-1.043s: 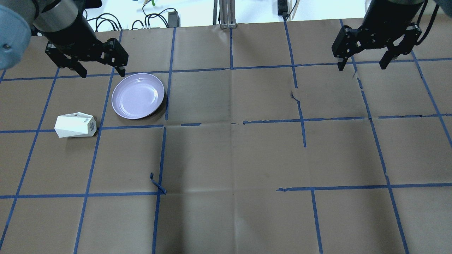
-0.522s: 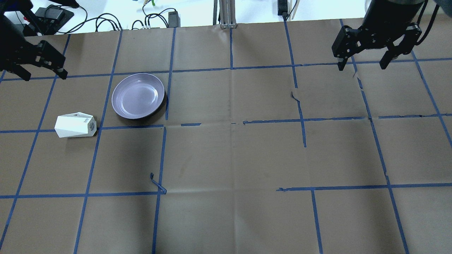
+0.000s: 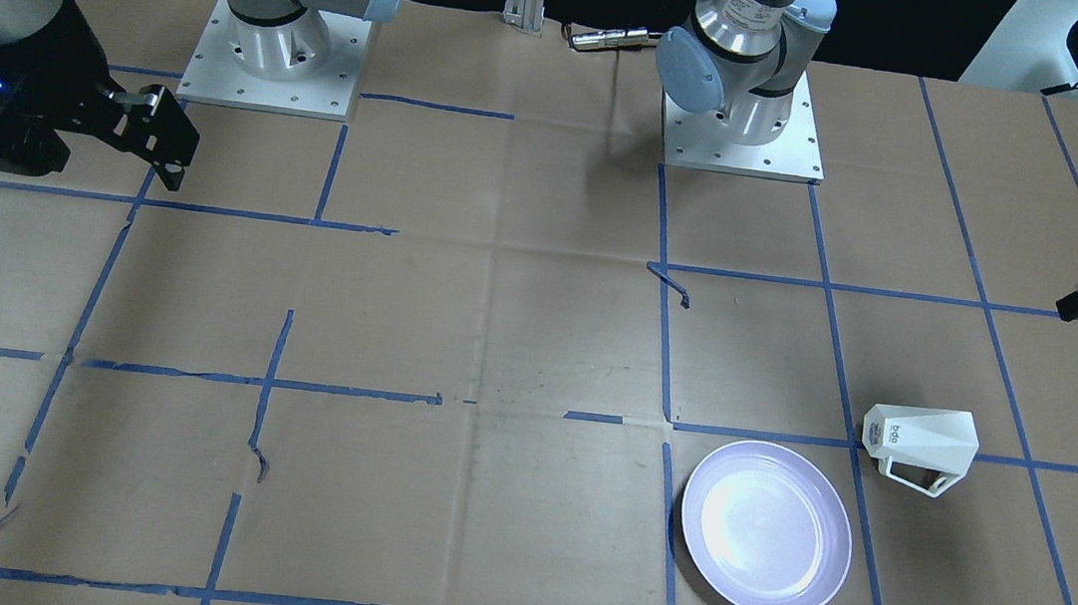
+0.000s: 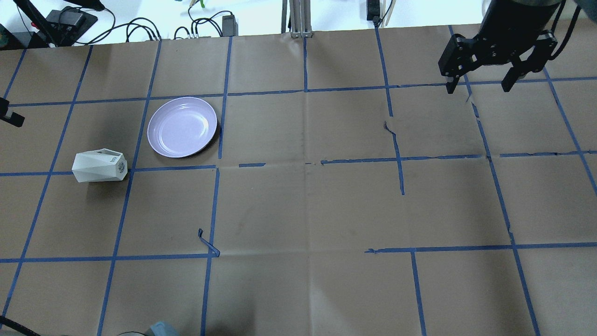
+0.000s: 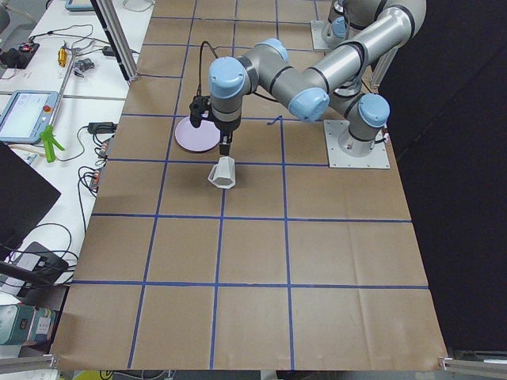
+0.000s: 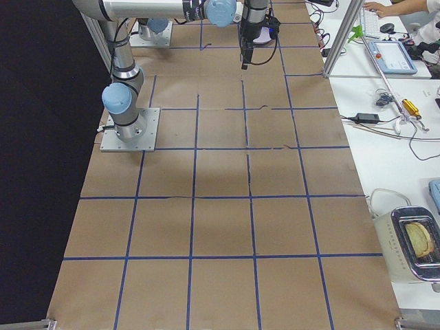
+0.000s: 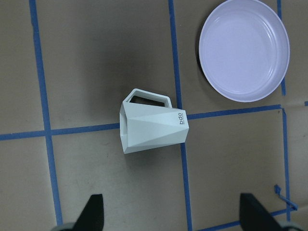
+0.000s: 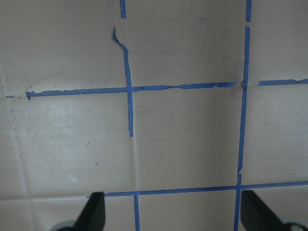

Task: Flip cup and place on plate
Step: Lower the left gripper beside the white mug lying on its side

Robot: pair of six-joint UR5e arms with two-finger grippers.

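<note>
Inside a robotics laboratory: two industrial arms with pale blue joints, the left arm [image 5: 273, 75] and the right arm [image 6: 151, 8], stand bolted through square metal base plates [image 3: 211, 88] to a large table [image 4: 298, 205] covered in brown paper and ruled into squares with blue tape [image 4: 305, 65]. White benches [image 6: 385, 158] beside the table carry a tangle of cables [image 4: 140, 29], a power adapter [image 4: 228, 23], a control pendant [image 5: 25, 115] with a screen and a red button, and an orange-handled tool [image 6: 405, 106], while an aluminium frame post [image 4: 297, 18] rises at the table's edge
</note>
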